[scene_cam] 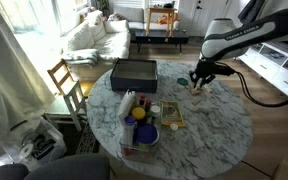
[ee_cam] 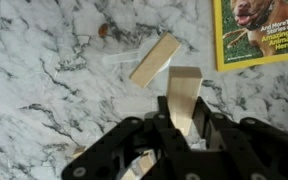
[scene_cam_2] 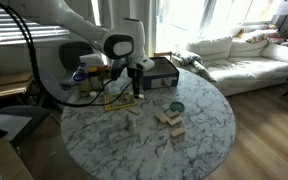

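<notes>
In the wrist view my gripper [ee_cam: 184, 128] is shut on a pale wooden block [ee_cam: 184, 95], which sticks out lengthwise from between the black fingers. Just beyond its tip a second wooden block [ee_cam: 156, 60] lies flat and slanted on the marble tabletop [ee_cam: 44, 80]. In both exterior views the gripper [scene_cam: 199, 80] [scene_cam_2: 137, 86] hangs low over the round table near its edge, pointing down. One loose block [scene_cam_2: 132, 110] lies just below it, and more blocks [scene_cam_2: 169, 119] lie further along the tabletop.
A yellow-bordered magazine [ee_cam: 259, 30] [scene_cam: 172, 112] lies close by. A black box [scene_cam: 134, 72] [scene_cam_2: 164, 70] sits at the table's far side. Bottles and a blue bowl [scene_cam: 144, 133] crowd one part of the table. A small green dish [scene_cam_2: 176, 106] rests near the blocks. A wooden chair [scene_cam: 64, 85] stands beside the table.
</notes>
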